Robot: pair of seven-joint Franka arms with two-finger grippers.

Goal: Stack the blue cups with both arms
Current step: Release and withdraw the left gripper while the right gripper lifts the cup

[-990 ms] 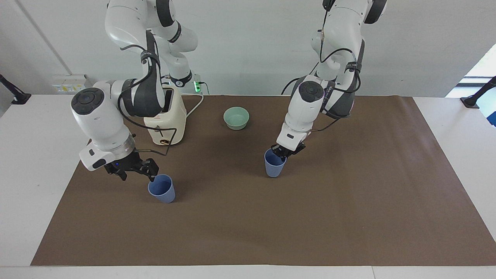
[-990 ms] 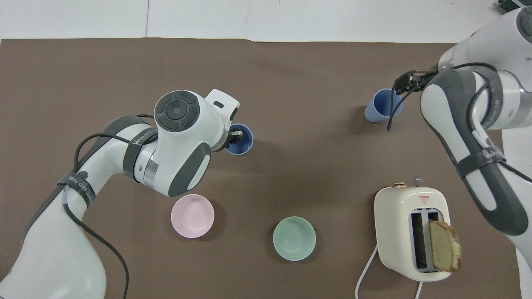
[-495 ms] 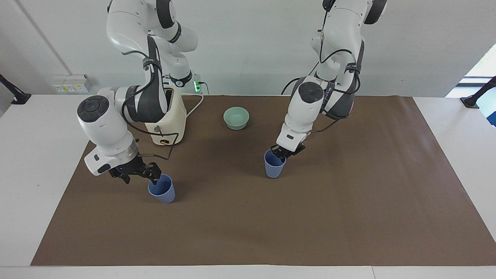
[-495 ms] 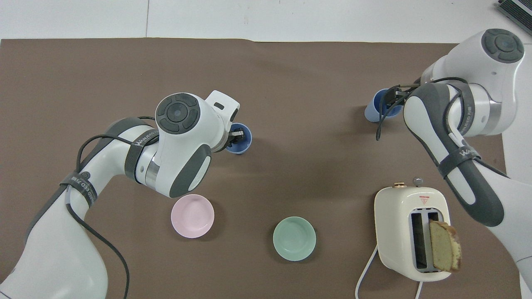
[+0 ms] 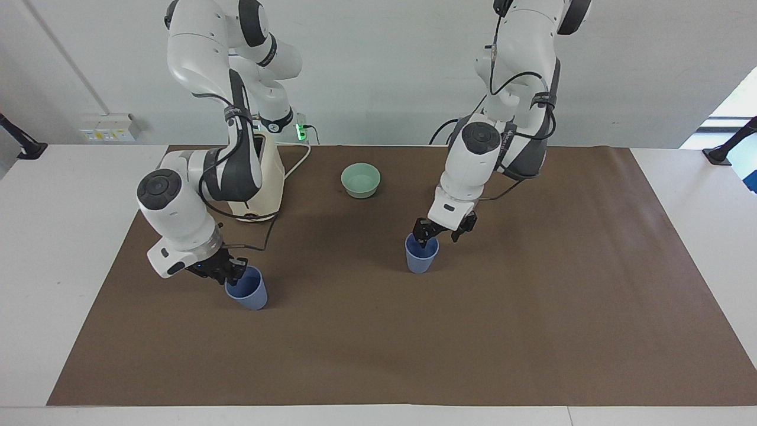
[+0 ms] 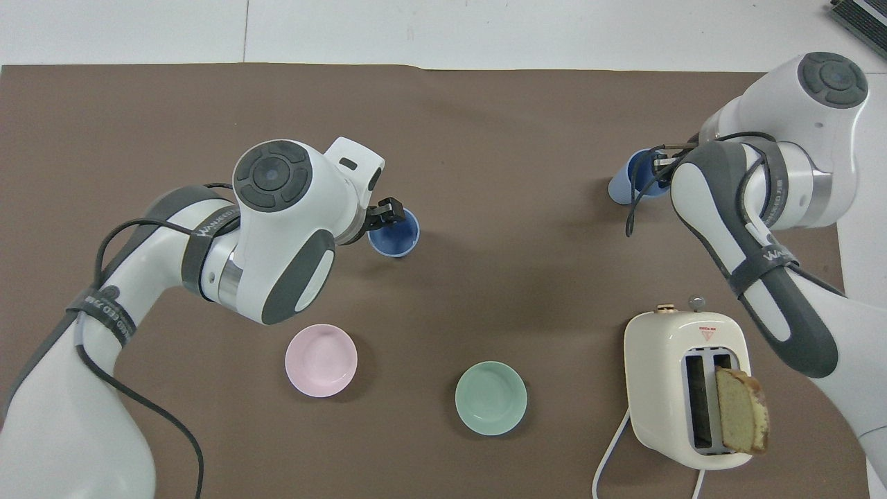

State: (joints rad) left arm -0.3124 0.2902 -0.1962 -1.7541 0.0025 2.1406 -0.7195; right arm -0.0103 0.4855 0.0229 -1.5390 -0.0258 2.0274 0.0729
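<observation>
Two blue cups stand upright on the brown mat. One cup (image 5: 246, 291) (image 6: 632, 181) is toward the right arm's end. My right gripper (image 5: 229, 272) (image 6: 664, 163) is down at that cup's rim, on the side nearer the table's end. The other cup (image 5: 421, 258) (image 6: 395, 235) stands mid-table. My left gripper (image 5: 442, 232) (image 6: 382, 213) is open just above that cup's rim. One finger is over the cup's mouth and the other is outside the cup.
A cream toaster (image 5: 260, 183) (image 6: 682, 388) with a bread slice in it stands near the right arm's base. A pale green bowl (image 5: 361, 179) (image 6: 490, 398) and a pale pink bowl (image 6: 321, 360) sit nearer the robots than the cups.
My right gripper has turned and come down to its cup's rim. My left gripper has opened and drawn back slightly from the mid-table cup. Both cups stay in place.
</observation>
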